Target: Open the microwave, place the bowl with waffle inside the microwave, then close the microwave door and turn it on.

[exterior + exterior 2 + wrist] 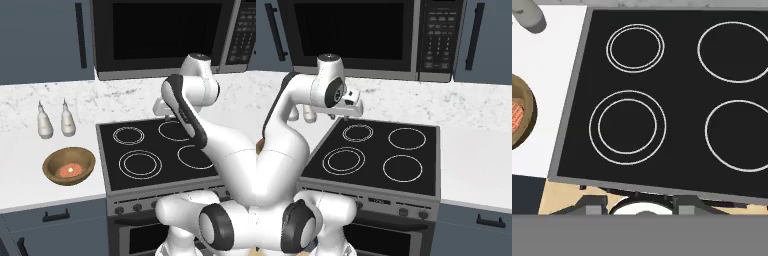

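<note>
The microwave (165, 37) hangs above the stove with its dark microwave door (351, 32) shut and the button panel (438, 37) at its right. On the white counter left of the stove sits the bowl with waffle (69, 166), a brown wooden bowl; its edge also shows at the left of the hand view (519, 117). My gripper (161, 112) hovers over the back of the stove, well right of the bowl and below the microwave, pointing down. In the hand view the gripper (639, 205) is open, with nothing between its fingertips (594, 205).
The black four-ring stove (155, 150) lies directly under the hand. Two white bottles (44, 122) (67, 120) stand behind the bowl by the marble backsplash. A blue-grey cabinet (45, 40) flanks the microwave on the left. White counter (476, 160) extends right of the stove.
</note>
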### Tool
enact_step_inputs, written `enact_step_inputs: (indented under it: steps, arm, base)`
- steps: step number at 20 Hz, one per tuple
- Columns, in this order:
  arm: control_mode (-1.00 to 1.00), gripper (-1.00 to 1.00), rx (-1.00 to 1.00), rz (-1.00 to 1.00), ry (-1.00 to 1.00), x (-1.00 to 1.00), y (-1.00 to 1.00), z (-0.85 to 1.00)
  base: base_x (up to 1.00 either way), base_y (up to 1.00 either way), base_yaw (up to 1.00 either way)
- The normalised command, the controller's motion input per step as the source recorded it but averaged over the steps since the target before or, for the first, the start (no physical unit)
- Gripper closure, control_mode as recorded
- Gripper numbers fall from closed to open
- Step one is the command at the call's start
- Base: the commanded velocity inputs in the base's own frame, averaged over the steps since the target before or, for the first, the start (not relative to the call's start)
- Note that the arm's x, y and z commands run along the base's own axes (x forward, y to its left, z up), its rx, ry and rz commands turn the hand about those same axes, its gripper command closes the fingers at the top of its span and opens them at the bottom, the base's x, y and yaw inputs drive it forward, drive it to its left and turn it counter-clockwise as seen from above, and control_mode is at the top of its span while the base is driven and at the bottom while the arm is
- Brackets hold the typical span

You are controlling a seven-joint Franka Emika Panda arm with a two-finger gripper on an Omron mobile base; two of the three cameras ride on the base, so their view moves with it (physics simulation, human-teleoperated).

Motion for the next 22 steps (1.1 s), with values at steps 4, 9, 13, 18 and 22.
enact_step_inputs:
  steps: [4, 9, 13, 18, 22]
  arm:
    - [-1.0, -1.0, 0.01, -0.01, -0.2, -0.21, -0.12, 0.12]
    - [-1.0, -1.0, 0.03, -0.03, -0.93, -0.03, -0.74, 0.08]
    - [-1.0, -1.0, -0.05, -0.05, -0.18, 0.48, -0.84, -0.26]
    - [-1.0, -1.0, 0.0, -0.08, -0.38, 0.14, -1.0, 0.28]
    - [-1.0, -1.0, 0.08, -0.04, -0.36, 0.19, -0.97, 0.68]
  base:
    - [0.0, 0.0, 0.0]
    - [0.0, 0.0, 0.0]
    - [0.0, 0.0, 0.0]
    - [0.0, 0.0, 0.0]
    - [0.0, 0.0, 0.0]
